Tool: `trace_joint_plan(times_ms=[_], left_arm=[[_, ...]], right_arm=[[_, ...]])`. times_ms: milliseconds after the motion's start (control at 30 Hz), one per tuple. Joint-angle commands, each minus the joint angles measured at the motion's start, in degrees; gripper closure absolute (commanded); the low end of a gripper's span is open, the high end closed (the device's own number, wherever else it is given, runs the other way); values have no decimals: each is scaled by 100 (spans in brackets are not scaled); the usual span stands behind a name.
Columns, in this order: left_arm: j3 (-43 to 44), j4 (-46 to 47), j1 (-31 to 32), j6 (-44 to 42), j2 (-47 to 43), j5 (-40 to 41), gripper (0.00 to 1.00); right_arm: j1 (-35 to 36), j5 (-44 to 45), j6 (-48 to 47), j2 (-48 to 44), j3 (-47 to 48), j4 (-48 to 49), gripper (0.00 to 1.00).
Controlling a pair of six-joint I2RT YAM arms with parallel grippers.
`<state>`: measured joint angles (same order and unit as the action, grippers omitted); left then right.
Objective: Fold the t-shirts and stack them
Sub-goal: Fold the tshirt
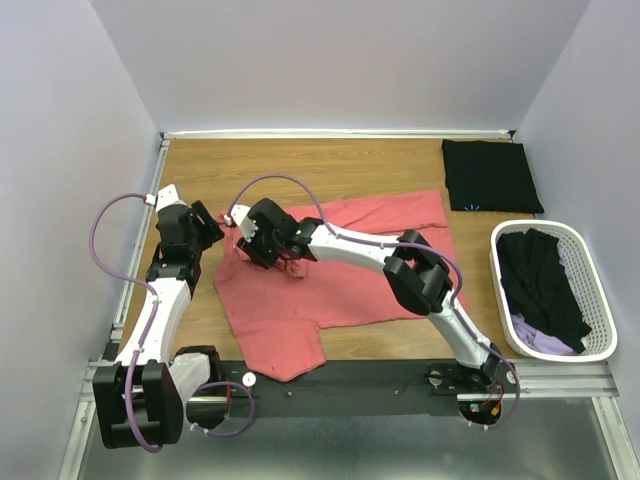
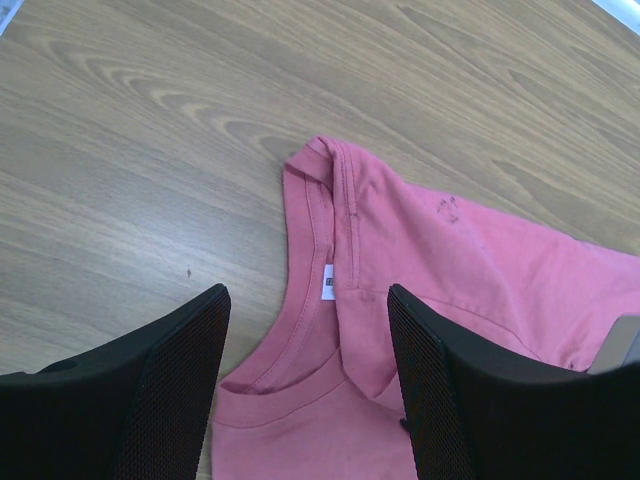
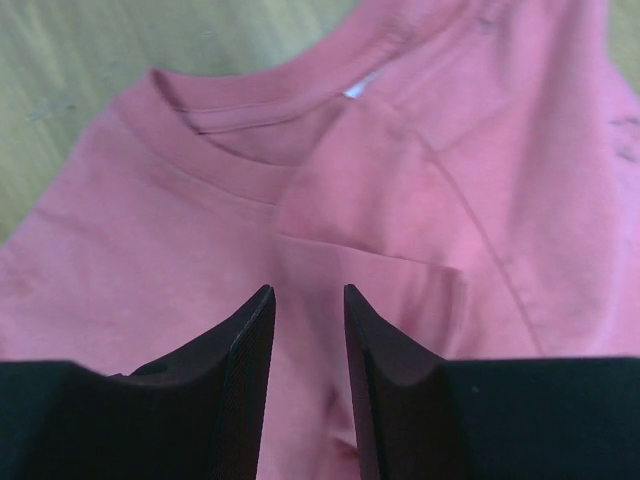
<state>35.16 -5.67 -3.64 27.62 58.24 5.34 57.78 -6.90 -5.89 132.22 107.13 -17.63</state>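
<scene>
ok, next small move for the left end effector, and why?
Probably lower the left end effector and close on the collar edge of the coral-pink t-shirt: it hangs open above that edge, the shirt lies spread out, and the right end effector is over the neckline.

The top camera looks steeply down from above and behind the arm bases (image 1: 140, 400), which lie along the bottom of its frame. It stands far enough off to take in the whole counter (image 1: 300, 165) and the walls at either side. Each wrist camera points down past its own fingers, which fill the lower frame. The left pincer (image 2: 305, 310) view is close; the right pincer (image 3: 308, 300) view is closer and soft. Both wrist views share the coral-pink t-shirt (image 2: 470, 260) neckline and its white label (image 2: 328, 283); the shirt lies mid-frame in the top view.
</scene>
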Motion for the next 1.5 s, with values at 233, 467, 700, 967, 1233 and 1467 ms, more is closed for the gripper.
trace_joint_plan(times_ms=[233, 467, 700, 967, 1233, 1467], left_arm=[[-79, 93, -32, -28, -58, -77, 28], [-88, 101, -32, -28, -76, -95, 28], [-97, 110, -32, -28, -76, -104, 28], [-97, 110, -32, -28, -67, -121, 28], [-97, 110, -32, -28, -58, -121, 28], [-97, 119, -32, -28, -49, -148, 28]], right_arm=[[67, 846, -70, -232, 53, 49, 58], [-249, 568, 219, -267, 141, 49, 59], [-434, 233, 492, -127, 62, 49, 60], [-522, 127, 571, -83, 115, 58, 60], [-584, 13, 773, 207, 203, 49, 60], [-610, -57, 791, 418, 282, 49, 63]])
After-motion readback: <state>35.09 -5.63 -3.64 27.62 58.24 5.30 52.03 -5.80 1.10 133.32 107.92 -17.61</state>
